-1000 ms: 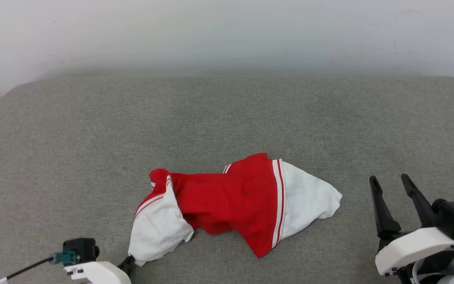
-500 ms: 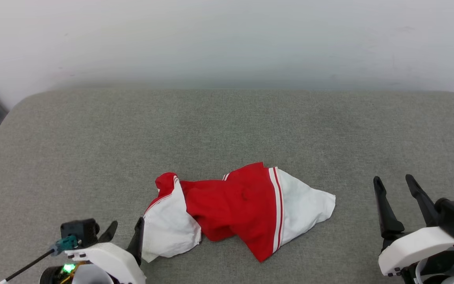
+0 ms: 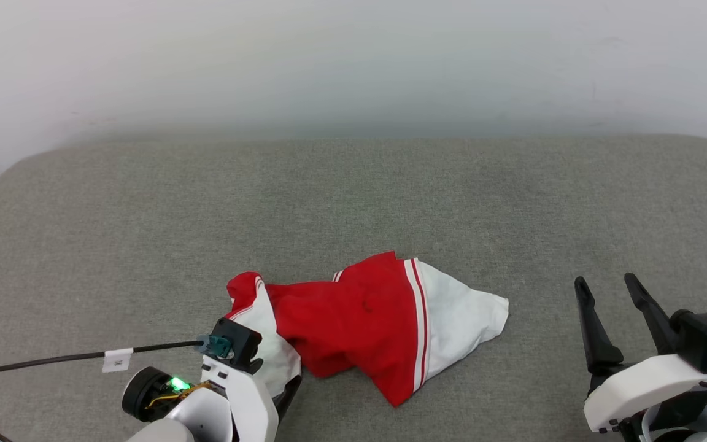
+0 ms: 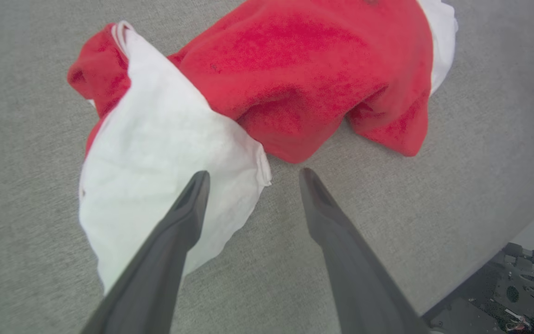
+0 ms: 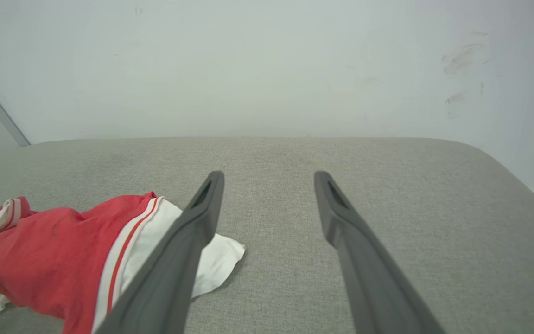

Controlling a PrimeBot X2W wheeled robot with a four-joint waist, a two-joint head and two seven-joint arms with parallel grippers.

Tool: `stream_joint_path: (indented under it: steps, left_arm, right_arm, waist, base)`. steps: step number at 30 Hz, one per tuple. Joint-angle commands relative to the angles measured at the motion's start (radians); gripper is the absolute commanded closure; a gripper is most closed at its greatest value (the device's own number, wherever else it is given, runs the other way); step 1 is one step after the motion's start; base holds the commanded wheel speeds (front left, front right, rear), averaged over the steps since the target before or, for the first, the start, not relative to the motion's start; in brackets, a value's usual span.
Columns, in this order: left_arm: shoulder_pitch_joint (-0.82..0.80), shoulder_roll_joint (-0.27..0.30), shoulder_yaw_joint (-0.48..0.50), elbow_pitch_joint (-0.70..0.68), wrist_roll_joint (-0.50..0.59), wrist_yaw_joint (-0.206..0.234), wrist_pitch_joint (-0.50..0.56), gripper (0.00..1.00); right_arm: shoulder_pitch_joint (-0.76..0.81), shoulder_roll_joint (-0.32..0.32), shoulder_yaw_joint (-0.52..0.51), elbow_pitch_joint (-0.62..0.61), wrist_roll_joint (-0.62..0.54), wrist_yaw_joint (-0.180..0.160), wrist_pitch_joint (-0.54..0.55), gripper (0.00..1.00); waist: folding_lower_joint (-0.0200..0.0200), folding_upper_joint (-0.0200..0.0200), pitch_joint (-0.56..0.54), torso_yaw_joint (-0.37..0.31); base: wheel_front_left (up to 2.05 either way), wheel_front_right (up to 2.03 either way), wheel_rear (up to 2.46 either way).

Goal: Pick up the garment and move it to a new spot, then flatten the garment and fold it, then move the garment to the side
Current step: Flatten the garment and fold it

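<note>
The shirt [image 3: 359,319] lies crumpled near the front of the grey cushion [image 3: 353,184], one white sleeve [image 4: 155,162] bunched toward the left gripper [image 4: 253,174]; that gripper's fingers stand spread wide at the sleeve's edge, gripping nothing, probably lined up to pinch it; the right gripper [image 3: 605,281] hangs well apart, wide open, empty.

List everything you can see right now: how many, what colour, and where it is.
T-shirt: one, red with white sleeves and red-and-white striped trim, crumpled at the near middle of the cushion.
cushion: one, grey fabric, under the T-shirt.
wall: one, white, behind the cushion.
cable: one, black with a white tag, running from the left edge to the left wrist.
left gripper: one, dark fingers open, at the T-shirt's left white sleeve.
right gripper: one, dark fingers open, over the cushion to the right of the T-shirt.
</note>
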Motion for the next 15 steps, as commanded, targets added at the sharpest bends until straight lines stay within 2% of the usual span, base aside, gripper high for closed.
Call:
stream_joint_path:
  steps: [1,10,11,12,13,14,15]
  left_arm:
    - [-0.026,0.008,-0.016,0.019,0.003,-0.015,0.038,0.0]
    - [-0.08,0.009,-0.057,0.116,-0.034,-0.065,0.182,0.0]
    - [-0.085,0.007,-0.058,0.129,-0.042,-0.068,0.195,0.09]
    - [-0.081,0.002,-0.062,0.142,-0.053,-0.074,0.206,0.52]
    - [-0.08,-0.001,-0.067,0.153,-0.054,-0.08,0.214,0.66]
    - [-0.078,-0.006,-0.067,0.161,-0.063,-0.085,0.212,1.0]
    - [-0.075,-0.011,-0.068,0.166,-0.068,-0.09,0.212,1.0]
  right_arm:
    - [0.006,0.001,0.003,-0.002,0.005,0.0,-0.009,0.0]
    - [-0.025,0.001,0.006,0.006,0.01,0.0,-0.02,0.0]
    - [-0.027,0.001,0.007,0.009,0.011,0.0,-0.023,0.0]
    - [-0.028,0.001,0.008,0.011,0.011,0.0,-0.024,0.0]
    - [-0.03,0.001,0.008,0.013,0.012,0.0,-0.026,0.0]
    - [-0.033,0.001,0.01,0.016,0.012,0.0,-0.027,0.0]
    - [-0.036,0.001,0.009,0.016,0.013,0.0,-0.028,0.0]
  waist:
    - [0.0,-0.0001,0.018,-0.015]
    - [0.0,-0.0001,0.077,-0.041]
    - [0.0,-0.0001,0.081,-0.043]
    - [0.0,-0.0001,0.084,-0.045]
    - [0.0,-0.0001,0.086,-0.046]
    - [0.0,-0.0001,0.088,-0.048]
    - [0.0,-0.0001,0.091,-0.048]
  base:
    - [0.0,0.0,0.0]
    - [0.0,0.0,0.0]
    - [0.0,0.0,0.0]
    - [0.0,0.0,0.0]
    - [0.0,0.0,0.0]
    - [0.0,0.0,0.0]
    - [0.0,0.0,0.0]
